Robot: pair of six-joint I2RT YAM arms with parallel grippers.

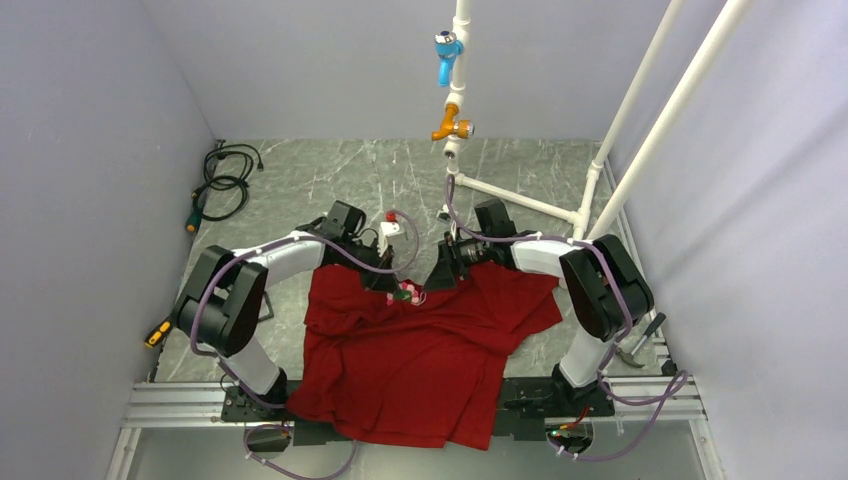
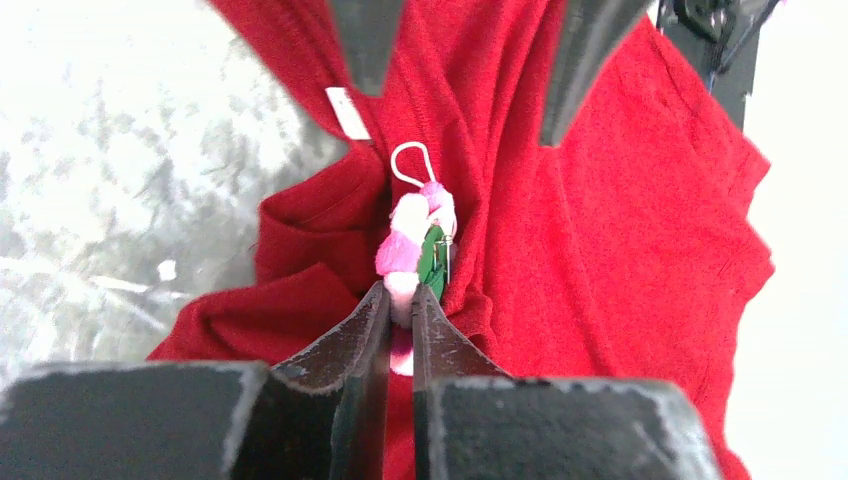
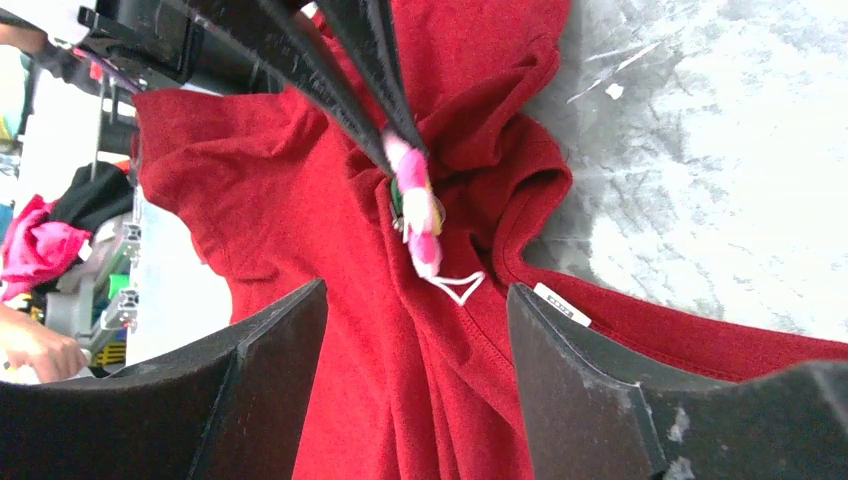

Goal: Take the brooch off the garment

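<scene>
The garment, a red T-shirt (image 1: 420, 350), lies crumpled on the grey table, with its white collar label (image 2: 347, 112) showing. The brooch (image 2: 415, 235) is pink, white and green with a white cord loop, and sits at the collar folds (image 1: 407, 292). My left gripper (image 2: 400, 295) is shut on the brooch's lower white and pink end. My right gripper (image 3: 415, 292) is open, its fingers (image 3: 270, 360) straddling the shirt just below the brooch (image 3: 418, 210) without touching it. In the top view both grippers meet over the collar, the left (image 1: 392, 283) and the right (image 1: 440, 275).
A white pipe frame (image 1: 600, 170) with a blue valve (image 1: 447, 52) and an orange valve (image 1: 452, 125) stands at the back. A black cable (image 1: 222, 180) lies back left. A yellow-handled tool (image 1: 157, 333) lies at the left edge and a hammer (image 1: 640, 340) at the right.
</scene>
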